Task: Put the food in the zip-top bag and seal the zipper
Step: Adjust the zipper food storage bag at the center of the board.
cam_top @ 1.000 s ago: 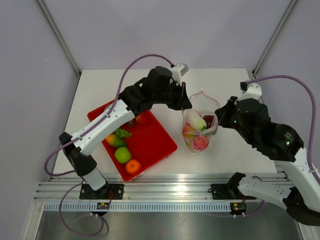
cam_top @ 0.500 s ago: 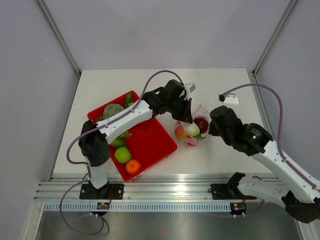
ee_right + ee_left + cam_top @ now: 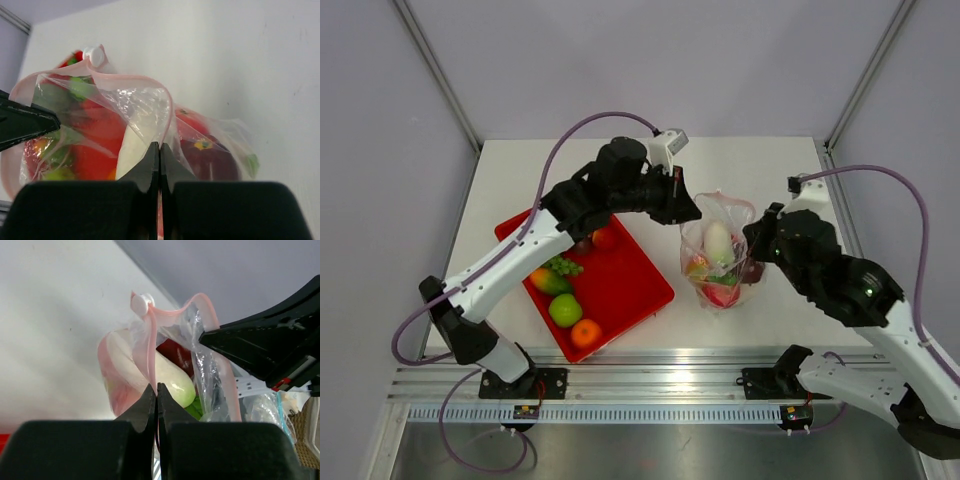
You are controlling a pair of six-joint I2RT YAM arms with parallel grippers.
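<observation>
The clear bag [image 3: 720, 255] is held upright a little right of the counter's [image 3: 520, 170] middle, somewhat nearer the near edge than the far one. Whether its bottom rests on the counter cannot be told.

The left jaws are pressed together on the pink zipper strip [image 3: 150, 347] at the bag's left side, and the strip is seen running down between their tips in the left wrist view. The right jaws are likewise clamped together, on the bag's rim at its right side, where film and strip are pinched.

The bag's mouth is not sealed: the strip's two halves are bowed apart in a loop, and a small white slider [image 3: 94, 56] is seen at the far end of it.

Inside the bag a long white vegetable [image 3: 717, 240] is stood on end, with a dark red fruit [image 3: 205, 150] beside it and other red, green and orange pieces packed below.

A red tray [image 3: 630, 275] is laid towards the near left corner, just left of the bag. A green apple [image 3: 565, 310], an orange [image 3: 585, 333], a tomato [image 3: 606, 238] and green grapes [image 3: 566, 266] are left on it.
</observation>
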